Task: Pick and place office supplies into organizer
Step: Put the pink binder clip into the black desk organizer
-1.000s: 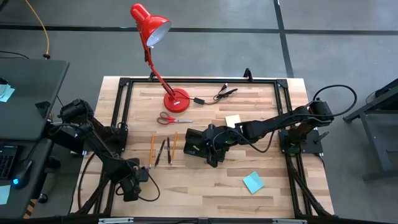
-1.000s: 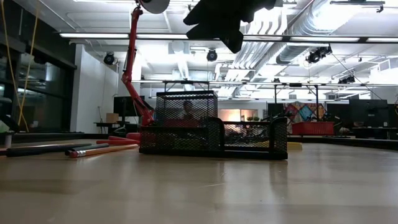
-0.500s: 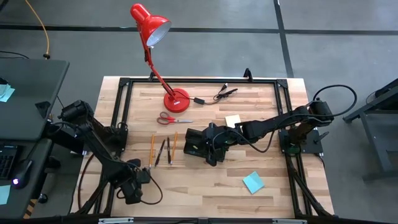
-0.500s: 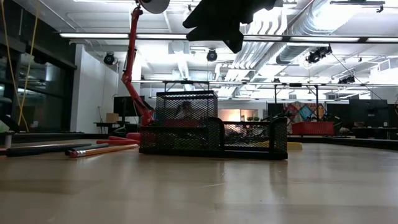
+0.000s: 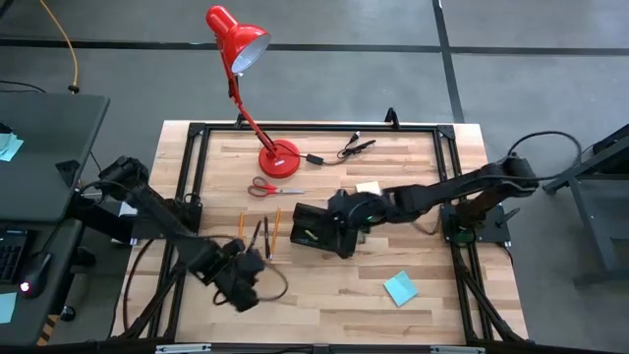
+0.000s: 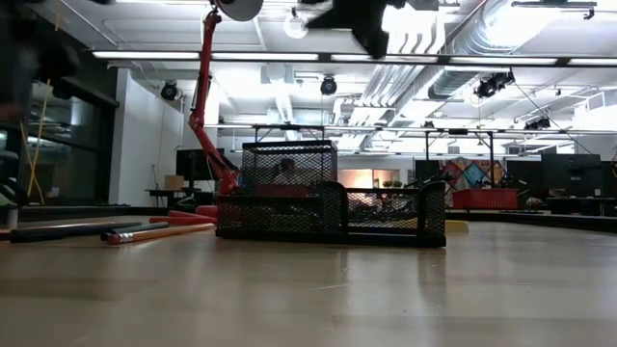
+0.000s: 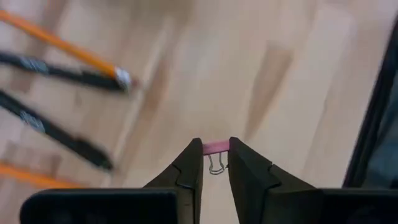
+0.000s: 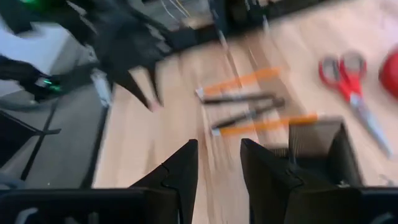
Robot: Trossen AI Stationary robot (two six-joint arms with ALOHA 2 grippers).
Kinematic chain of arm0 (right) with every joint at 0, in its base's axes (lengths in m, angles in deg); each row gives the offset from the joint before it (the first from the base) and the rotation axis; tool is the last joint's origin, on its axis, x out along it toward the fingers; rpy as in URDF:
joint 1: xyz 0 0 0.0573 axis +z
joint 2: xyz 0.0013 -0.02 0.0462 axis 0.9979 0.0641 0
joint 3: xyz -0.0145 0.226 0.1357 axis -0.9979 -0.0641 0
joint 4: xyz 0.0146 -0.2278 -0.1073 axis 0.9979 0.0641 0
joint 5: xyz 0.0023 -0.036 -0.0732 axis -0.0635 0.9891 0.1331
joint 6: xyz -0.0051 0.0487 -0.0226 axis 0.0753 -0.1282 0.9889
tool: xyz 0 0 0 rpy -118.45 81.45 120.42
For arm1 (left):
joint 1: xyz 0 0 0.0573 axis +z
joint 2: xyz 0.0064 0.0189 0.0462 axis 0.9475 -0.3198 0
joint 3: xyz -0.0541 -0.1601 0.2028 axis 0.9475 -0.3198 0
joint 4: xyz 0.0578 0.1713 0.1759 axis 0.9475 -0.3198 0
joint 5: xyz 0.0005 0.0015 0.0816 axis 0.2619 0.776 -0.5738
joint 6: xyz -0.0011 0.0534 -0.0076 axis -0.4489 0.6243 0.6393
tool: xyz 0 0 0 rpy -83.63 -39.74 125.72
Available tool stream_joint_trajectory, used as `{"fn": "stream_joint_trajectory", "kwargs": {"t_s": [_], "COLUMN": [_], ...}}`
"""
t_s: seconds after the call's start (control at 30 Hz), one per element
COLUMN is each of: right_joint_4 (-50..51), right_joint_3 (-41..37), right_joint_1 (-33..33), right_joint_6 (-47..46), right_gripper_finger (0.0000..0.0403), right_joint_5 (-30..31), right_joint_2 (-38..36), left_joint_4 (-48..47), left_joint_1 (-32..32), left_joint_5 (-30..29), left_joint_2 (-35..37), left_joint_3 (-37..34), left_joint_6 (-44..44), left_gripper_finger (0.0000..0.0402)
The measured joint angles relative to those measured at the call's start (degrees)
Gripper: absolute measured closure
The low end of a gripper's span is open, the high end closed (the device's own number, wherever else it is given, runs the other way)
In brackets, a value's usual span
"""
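We see bare table [image 5: 324,285] in front of the organizer [image 5: 316,227], open to the teal-blue pad [image 5: 400,288]. Left of the organizer, pencils and pens [image 5: 258,236] crowd the way; behind it the scissors [image 5: 269,188] and lamp base [image 5: 278,157] stand.

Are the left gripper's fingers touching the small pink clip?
Touching: the left wrist view shows the left gripper fingers pressed against both sides of the pink clip.

Left gripper [image 7: 216,163] low over the near-left table, fingers pinched nearly together; right gripper [image 8: 216,163] extended mid-table, fingers parted, nothing between
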Motion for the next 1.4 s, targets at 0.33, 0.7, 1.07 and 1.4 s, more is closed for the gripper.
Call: {"fn": "stream_joint_trajectory", "kwargs": {"t_s": [0.33,0.7,1.07,1.4], "right_joint_4": [15.4,27.7,32.5,37.6], "right_joint_3": [0.0,0.0,0.0,0.0], "right_joint_1": [-3.5,-7.2,-7.5,-7.5], "right_joint_6": [10.3,13.0,13.0,7.1], "right_gripper_finger": [0.0286,0.0286,0.0286,0.0286], "right_joint_5": [0.1,0.2,-1.5,-3.0], "right_joint_2": [-19.0,-29.2,-29.7,-25.2], "left_joint_4": [5.9,18.7,15.7,4.9], "left_joint_1": [15.3,25.9,22.4,13.6], "left_joint_5": [-4.8,1.3,3.8,8.5], "left_joint_2": [0.0,-3.3,-4.6,-4.6], "left_joint_3": [3.2,3.3,3.2,3.2], "left_joint_6": [3.6,6.8,4.8,2.7], "left_gripper_finger": [0.0321,0.0363,0.0344,0.0274]}}
